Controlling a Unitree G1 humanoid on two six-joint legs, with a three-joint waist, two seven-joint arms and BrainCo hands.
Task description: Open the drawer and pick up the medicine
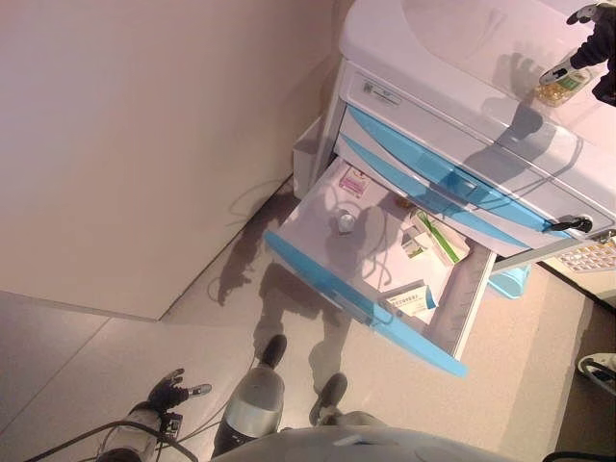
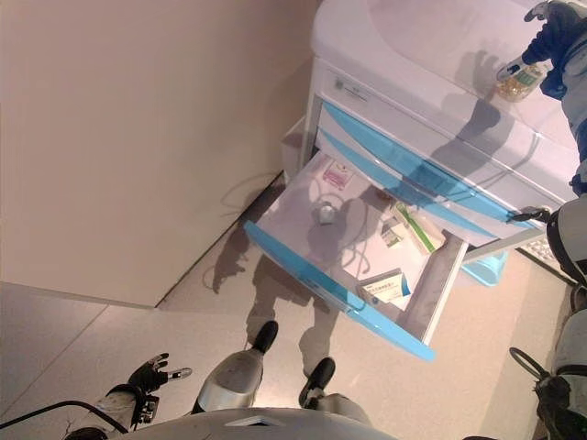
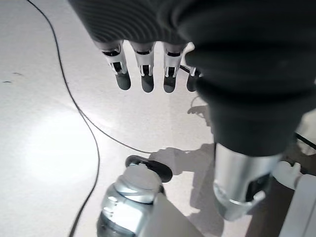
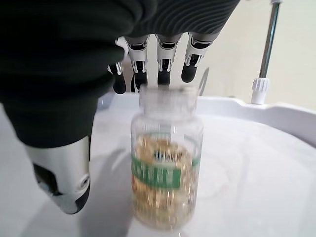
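Note:
A clear medicine bottle point(image 4: 165, 170) with a green label and yellow capsules stands on the white top of the cabinet point(image 1: 433, 38). It also shows in the left eye view point(image 1: 563, 85). My right hand point(image 4: 168, 54) is over it, fingers straight past its cap, thumb point(image 4: 61, 182) beside it and apart; the hand is open. The blue-fronted drawer point(image 1: 356, 298) below is pulled out; in it lie a pink packet point(image 1: 353, 181), a small jar point(image 1: 346, 222) and green-white boxes point(image 1: 438, 239). My left hand point(image 1: 173, 390) hangs open low over the floor.
A beige wall point(image 1: 144, 144) stands left of the cabinet. Two shut blue drawers point(image 1: 433, 173) sit above the open one. A white basket with holes hangs on the cabinet's right side, with a light blue bin point(image 1: 510, 281) below it.

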